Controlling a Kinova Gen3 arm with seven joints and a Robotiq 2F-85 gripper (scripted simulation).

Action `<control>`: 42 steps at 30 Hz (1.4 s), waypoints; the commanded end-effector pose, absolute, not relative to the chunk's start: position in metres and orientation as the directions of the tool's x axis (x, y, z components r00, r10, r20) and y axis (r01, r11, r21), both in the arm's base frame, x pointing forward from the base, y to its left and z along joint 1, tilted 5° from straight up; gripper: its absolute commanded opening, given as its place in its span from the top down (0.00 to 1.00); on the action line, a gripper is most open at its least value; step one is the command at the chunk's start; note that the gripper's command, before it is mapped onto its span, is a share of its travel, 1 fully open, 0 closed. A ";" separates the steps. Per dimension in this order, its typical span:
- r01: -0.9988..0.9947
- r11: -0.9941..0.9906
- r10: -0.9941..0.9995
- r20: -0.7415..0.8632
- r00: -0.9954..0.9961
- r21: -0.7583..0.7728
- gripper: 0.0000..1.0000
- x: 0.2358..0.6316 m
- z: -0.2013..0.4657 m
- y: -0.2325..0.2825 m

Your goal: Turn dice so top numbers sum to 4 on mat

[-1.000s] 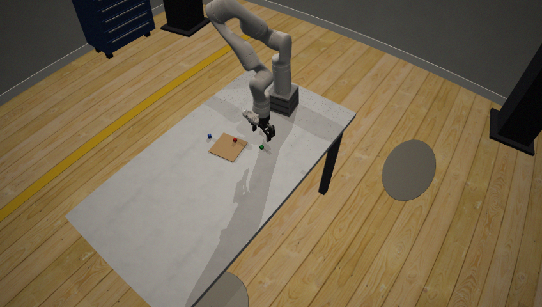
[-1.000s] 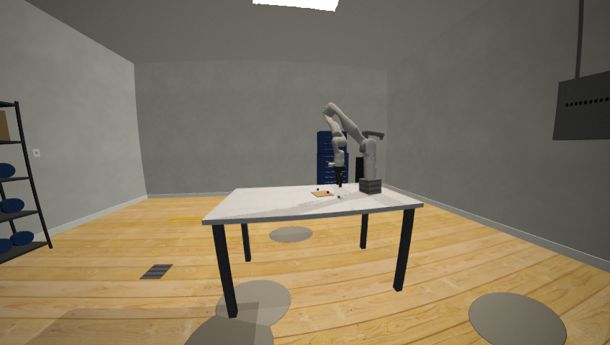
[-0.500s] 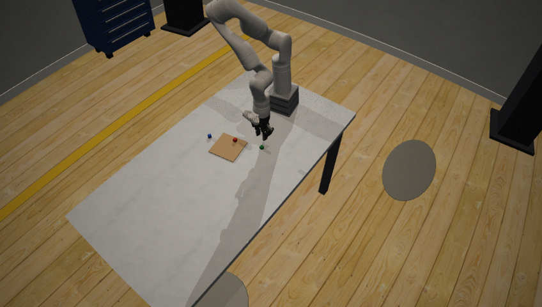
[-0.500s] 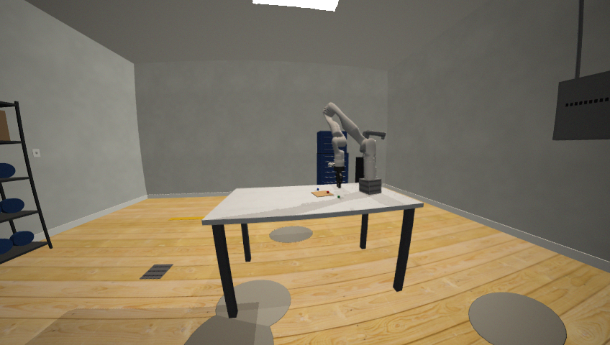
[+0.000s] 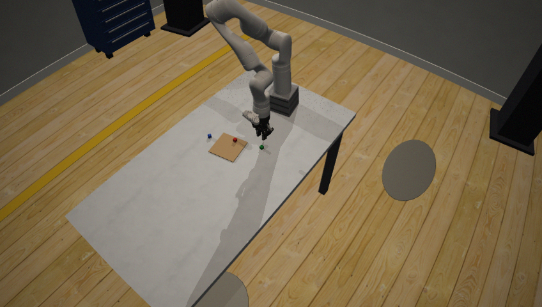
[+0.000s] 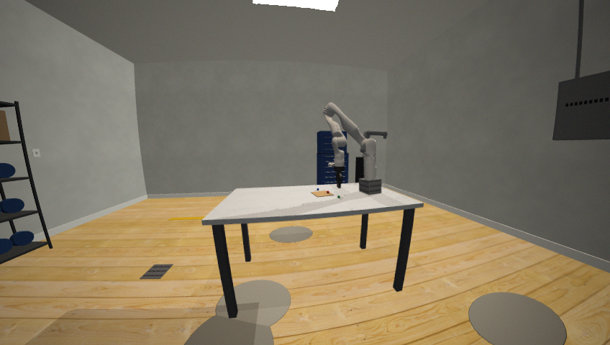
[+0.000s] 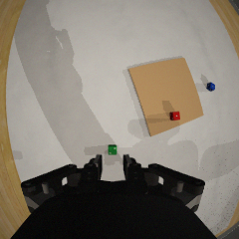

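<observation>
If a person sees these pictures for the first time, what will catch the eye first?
Probably the pale arm bending down from its base at the table's far edge, with its gripper partly closed and holding nothing above the green die. Next come the tan mat near the middle, the red die by its corner, and the blue die off the mat on the table.

Grey walls are enclosing a plank floor [image 6: 428,264]. The desk [image 6: 265,205] is standing centrally; behind it a blue drawer cabinet [image 6: 325,145], far left a black shelf rack [image 6: 26,158].

Three dice [image 7: 113,148], one mat [image 7: 159,85]
</observation>
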State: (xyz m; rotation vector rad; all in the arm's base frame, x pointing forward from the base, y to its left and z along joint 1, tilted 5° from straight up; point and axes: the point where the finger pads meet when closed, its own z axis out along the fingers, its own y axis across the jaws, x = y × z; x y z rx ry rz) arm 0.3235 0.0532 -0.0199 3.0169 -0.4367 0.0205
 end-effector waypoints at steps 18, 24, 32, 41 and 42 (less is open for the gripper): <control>-0.284 -0.955 -0.282 0.028 0.959 0.090 0.69 0.324 -0.021 0.053; -0.284 -0.955 -0.282 0.030 0.959 0.090 0.69 0.324 -0.025 0.053; -0.284 -0.955 -0.282 0.030 0.959 0.090 0.69 0.323 -0.037 0.052; -0.284 -0.955 -0.282 0.030 0.959 0.090 0.69 0.323 -0.049 0.051; -0.284 -0.955 -0.282 0.030 0.959 0.090 0.69 0.323 -0.050 0.051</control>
